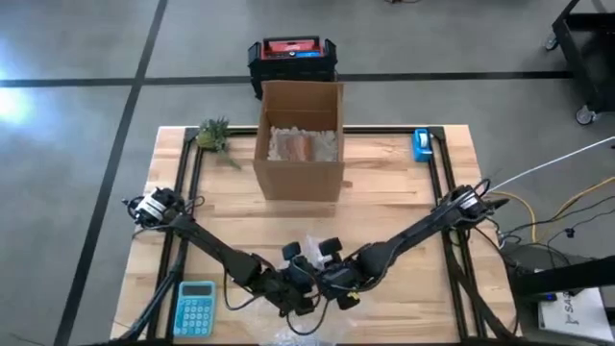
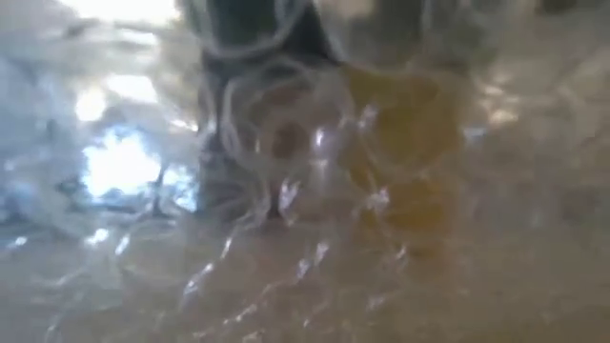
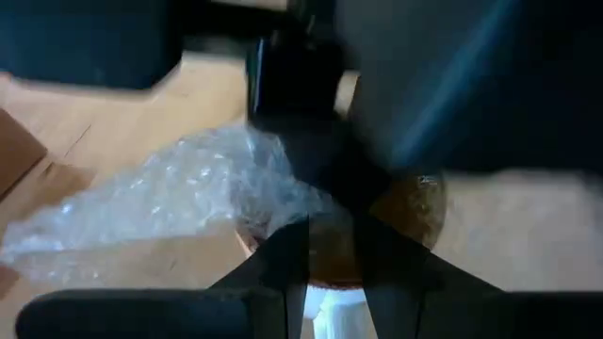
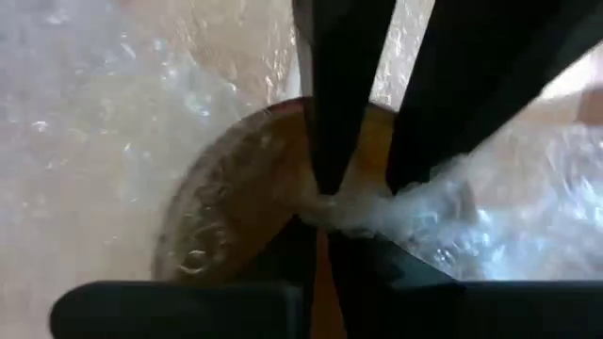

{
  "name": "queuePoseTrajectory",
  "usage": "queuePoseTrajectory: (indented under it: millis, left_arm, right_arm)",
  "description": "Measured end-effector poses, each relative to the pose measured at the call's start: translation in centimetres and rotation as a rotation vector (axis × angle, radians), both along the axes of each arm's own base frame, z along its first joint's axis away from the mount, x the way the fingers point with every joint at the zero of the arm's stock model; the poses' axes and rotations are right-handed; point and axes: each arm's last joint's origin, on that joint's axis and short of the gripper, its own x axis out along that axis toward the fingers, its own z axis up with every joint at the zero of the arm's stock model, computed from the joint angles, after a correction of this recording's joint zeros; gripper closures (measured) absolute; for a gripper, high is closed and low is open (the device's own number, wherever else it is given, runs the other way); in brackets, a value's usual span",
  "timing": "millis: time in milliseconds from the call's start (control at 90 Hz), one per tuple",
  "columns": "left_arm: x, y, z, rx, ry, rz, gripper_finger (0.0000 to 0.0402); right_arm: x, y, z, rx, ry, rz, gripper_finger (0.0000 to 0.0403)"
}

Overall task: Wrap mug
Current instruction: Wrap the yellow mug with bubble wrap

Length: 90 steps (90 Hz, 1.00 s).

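Both arms meet over the near middle of the counter (image 1: 384, 207), where the mug (image 4: 245, 207) (brown and glossy, its rim showing through clear film) sits under a sheet of bubble wrap (image 3: 160, 193). The right pincer (image 4: 325, 202) is clenched on a bunched fold of the bubble wrap, right against the mug's rim. The left pincer (image 3: 330, 245) comes down on the mug from the other side, its two fingers nearly closed with only a thin gap between them; whether they pinch the wrap or the rim cannot be told. In the low view the wrap fills the frame.

Toward the far edge stands an open cardboard box (image 1: 299, 139) with pale packing inside. A tape dispenser (image 1: 422, 144) lies near the far right corner, a small green plant near the far left, and a blue calculator (image 1: 195, 308) at the near left corner
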Motion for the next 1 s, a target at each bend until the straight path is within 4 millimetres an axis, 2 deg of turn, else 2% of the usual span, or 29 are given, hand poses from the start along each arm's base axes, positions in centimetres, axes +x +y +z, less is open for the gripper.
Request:
queuePoseTrajectory:
  millis: [233,344,456,578,722,844,1000]
  left_arm:
    - [-0.3,0.1,2.4,-0.026,-0.048,-0.011,0.0327]
    - [-0.4,0.2,2.7,-0.004,-0.068,0.019,0.0327]
    - [0.0,0.5,1.9,0.011,-0.064,0.044,0.0327]
    - [0.8,0.7,-0.1,0.026,-0.018,0.056,0.0327]
    - [1.0,0.5,-1.1,0.008,0.007,0.041,0.0327]
    - [1.1,0.5,-1.2,0.007,0.011,0.035,0.0327]
    - [1.1,0.5,-1.2,0.005,0.009,0.032,0.0327]
  right_arm:
    - [-0.1,0.0,0.3,0.017,-0.003,0.003,0.0384]
    - [-0.1,0.0,0.5,0.018,-0.015,0.009,0.0384]
    - [0.0,0.0,0.5,0.019,-0.020,0.009,0.0384]
    - [-0.1,0.0,0.7,0.017,-0.019,0.010,0.0384]
    - [-0.5,-0.1,2.8,0.007,0.007,0.016,0.0384]
    - [-1.2,-0.5,5.8,-0.015,-0.003,0.035,0.0384]
    - [-1.5,-1.5,7.6,-0.183,-0.117,-0.026,0.0384]
